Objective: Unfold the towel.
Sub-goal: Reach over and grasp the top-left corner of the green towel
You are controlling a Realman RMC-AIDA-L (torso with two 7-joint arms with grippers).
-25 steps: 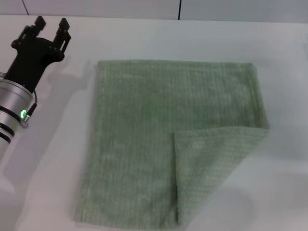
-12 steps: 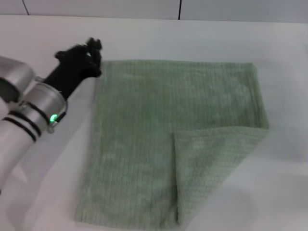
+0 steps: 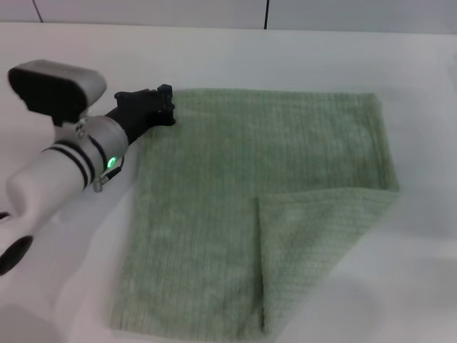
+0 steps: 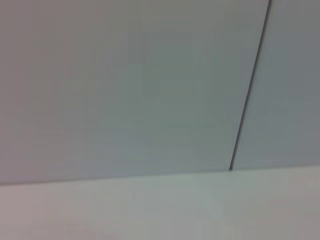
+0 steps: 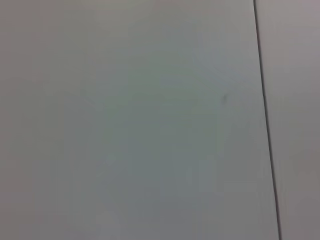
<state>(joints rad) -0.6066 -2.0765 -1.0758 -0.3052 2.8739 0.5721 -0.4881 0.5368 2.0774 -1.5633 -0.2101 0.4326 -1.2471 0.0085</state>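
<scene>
The pale sage-green towel (image 3: 271, 150) lies flat on the white table (image 3: 300, 57) in the head view. Its near right corner is folded over onto it as a triangular flap (image 3: 314, 250). My left gripper (image 3: 161, 107) is at the towel's far left corner, low over its edge, with the silver arm reaching in from the left. The black fingers show as one dark mass. The right gripper is out of view. Neither wrist view shows the towel.
A grey wall with a dark vertical seam (image 3: 266, 14) stands behind the table. The left wrist view shows that wall seam (image 4: 247, 100) and the table's white top (image 4: 160, 210). The right wrist view shows only a pale panel with a seam (image 5: 265, 120).
My left arm has swung in from the far left of the table to the right and come down. Its gripper now sits at the towel's far left corner. The towel has not moved.
</scene>
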